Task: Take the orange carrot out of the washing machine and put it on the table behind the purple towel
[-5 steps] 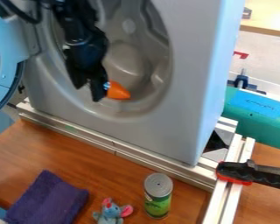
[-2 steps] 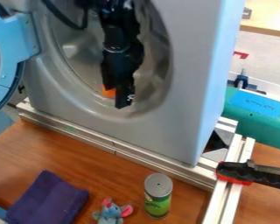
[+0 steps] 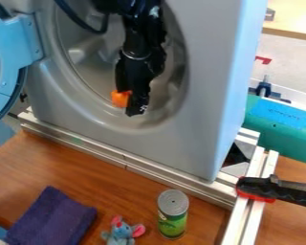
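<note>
Camera view shows the black gripper (image 3: 131, 102) down in the round opening of the grey washing machine (image 3: 200, 95), with an orange object (image 3: 120, 99) right beside it, low in the opening. Its jaws are parted, but whether they grip the object cannot be told.

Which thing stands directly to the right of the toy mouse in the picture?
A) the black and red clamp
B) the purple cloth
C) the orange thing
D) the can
D: the can stands upright on the table just right of the mouse.
</note>
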`<action>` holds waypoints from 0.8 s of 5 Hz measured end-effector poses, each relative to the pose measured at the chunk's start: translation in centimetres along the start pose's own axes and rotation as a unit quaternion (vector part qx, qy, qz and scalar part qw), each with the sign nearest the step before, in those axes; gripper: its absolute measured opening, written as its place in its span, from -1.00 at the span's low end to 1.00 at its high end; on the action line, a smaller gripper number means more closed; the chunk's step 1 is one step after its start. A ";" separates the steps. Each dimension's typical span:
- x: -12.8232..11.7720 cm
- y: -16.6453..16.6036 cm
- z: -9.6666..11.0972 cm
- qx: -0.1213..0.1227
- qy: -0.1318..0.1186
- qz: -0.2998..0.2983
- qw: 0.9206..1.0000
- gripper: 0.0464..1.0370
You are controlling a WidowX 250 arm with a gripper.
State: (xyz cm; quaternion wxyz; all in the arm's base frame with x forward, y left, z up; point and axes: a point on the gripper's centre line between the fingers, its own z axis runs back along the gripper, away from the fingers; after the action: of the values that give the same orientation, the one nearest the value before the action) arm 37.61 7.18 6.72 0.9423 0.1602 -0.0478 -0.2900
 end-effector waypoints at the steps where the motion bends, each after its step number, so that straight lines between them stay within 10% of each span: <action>1: 0.2 0.3 0.0 0.013 -0.003 -0.011 1.000 0.93; 4: 1.8 1.6 -1.3 -0.004 -0.028 -0.039 0.999 0.93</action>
State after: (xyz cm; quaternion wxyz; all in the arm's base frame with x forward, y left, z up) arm 40.16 7.78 6.04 0.9292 0.1498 -0.0662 -0.3313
